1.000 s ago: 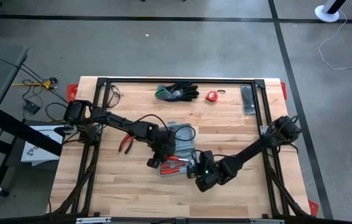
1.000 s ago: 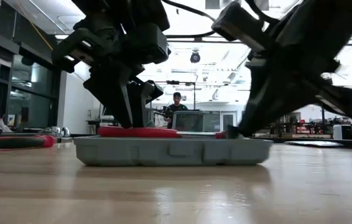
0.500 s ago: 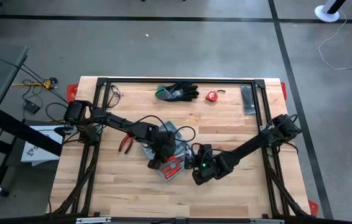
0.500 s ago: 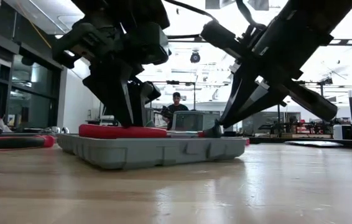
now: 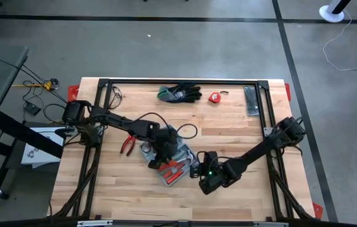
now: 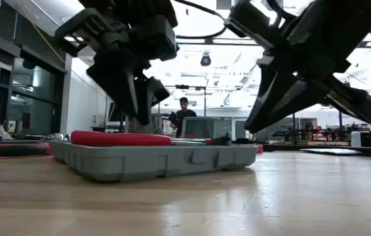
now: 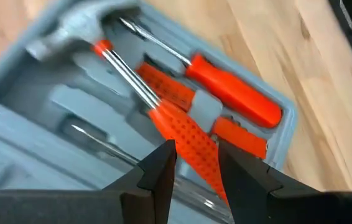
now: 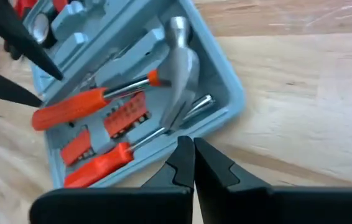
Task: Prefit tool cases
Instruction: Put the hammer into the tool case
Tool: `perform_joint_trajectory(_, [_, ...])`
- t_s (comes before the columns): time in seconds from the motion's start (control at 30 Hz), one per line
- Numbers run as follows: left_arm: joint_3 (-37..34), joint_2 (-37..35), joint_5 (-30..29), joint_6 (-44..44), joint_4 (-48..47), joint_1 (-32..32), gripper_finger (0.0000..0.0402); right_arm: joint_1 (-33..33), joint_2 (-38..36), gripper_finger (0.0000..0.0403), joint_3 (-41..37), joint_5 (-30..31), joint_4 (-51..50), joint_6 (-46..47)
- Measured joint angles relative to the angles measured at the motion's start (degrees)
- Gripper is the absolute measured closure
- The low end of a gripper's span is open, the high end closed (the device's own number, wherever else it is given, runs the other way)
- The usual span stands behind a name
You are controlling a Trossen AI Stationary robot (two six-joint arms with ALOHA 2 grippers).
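Note:
The grey-blue tool case [image 5: 166,179] lies open on the wooden table, skewed to its edges, with orange-handled tools in its recesses. A hammer [image 8: 179,56] lies in it, and my left gripper [image 7: 191,158] is part open just above the hammer's orange handle. In the low view my left gripper [image 6: 135,119] hangs just above that red handle [image 6: 120,138]. My right gripper [image 8: 193,146] is shut and empty, just off the case's rim [image 8: 229,106] beside the hammer head. In the low view my right gripper [image 6: 248,128] hangs a little above the case [image 6: 153,161]. My left gripper holds its two fingers apart above the hammer's orange handle [image 7: 185,134], about halfway along the grip. The fingers slant down from above and stop short above the handle. The hammer rests in the case's recess, head [image 7: 70,31] away from the fingers.
Red-handled pliers [image 5: 128,146] lie left of the case. Black-and-green gloves [image 5: 180,93], a red tape measure [image 5: 214,97] and a dark flat bar [image 5: 251,101] lie along the far edge. A black frame [image 5: 178,82] rings the table. A person [image 6: 185,108] stands far behind.
The case has turned about flat on the table and now lies skewed to the table's edges, the hammer with it. My right gripper's shut tip stood at the case's right end and has now risen clear. My left gripper has risen off the red handle.

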Motion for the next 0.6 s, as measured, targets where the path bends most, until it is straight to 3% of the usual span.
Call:
perform_joint_trajectory(0.07, [0.00, -0.91, -0.72, -0.31, 0.69, 1.28, 0.0287, -0.25, 0.00, 0.0403, 0.00, 0.02, -1.00, 0.35])
perform_joint_trajectory(0.2, [0.00, -1.43, -7.93, -0.88, 0.87, 3.73, 0.0287, -2.45, 0.00, 0.0403, 0.00, 0.05, -1.45, -1.07])
perform_joint_trajectory(0.6, [0.32, 5.78, -10.83, -0.93, 3.63, 5.39, 0.0287, -9.92, 0.00, 0.0403, 0.02, -5.98, 1.27, -13.36])
